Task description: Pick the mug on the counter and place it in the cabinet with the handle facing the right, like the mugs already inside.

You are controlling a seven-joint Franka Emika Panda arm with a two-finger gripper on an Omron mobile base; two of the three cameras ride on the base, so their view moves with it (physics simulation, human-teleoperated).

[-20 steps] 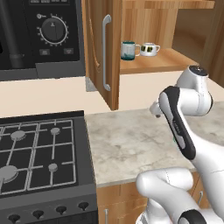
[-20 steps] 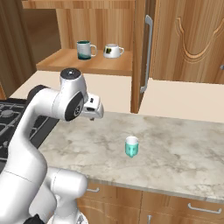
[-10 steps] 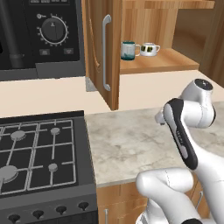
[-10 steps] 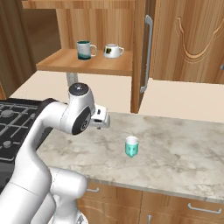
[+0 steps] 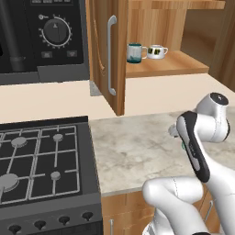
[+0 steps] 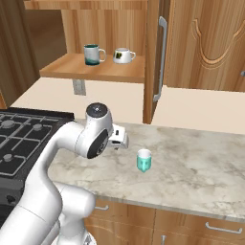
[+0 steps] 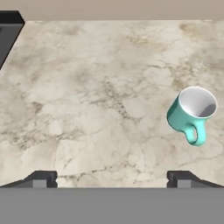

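- My gripper [image 7: 112, 179] is hanging over the counter [image 7: 87, 87] w/ jaws spread wide apart, nothing between them. Both fingertips [image 7: 41, 178] poke up at the bottom of the hand view, bare stone in the gap.
- The mint mug [image 7: 192, 112] sits upright on the counter, ahead of my jaws and off toward the right fingertip, well apart from both tips, no contact.
- Its loop handle [image 7: 195, 133] points back toward me, i.e. down in the hand view. Pale interior is visible, looks empty.
- From the right base view the mug [image 6: 143, 160] stands just past my hand [image 6: 118, 138], a bit to the side, out on the open marbled top.
- In the left base view my arm covers most of it, just a sliver of teal shows by the forearm.
- Cabinet [image 6: 95, 72] is up above and beyond my jaws, door [image 6: 155, 57] w/ the long silver bar swung open.
- On its shelf: dark teal mug [image 6: 92, 54] and white mug w/ dark band [image 6: 122, 56], side by side, close together.
- Gas stove [image 5: 41, 160] is off to the left-finger side of my jaws; its dark corner shows at the top left of the hand view.
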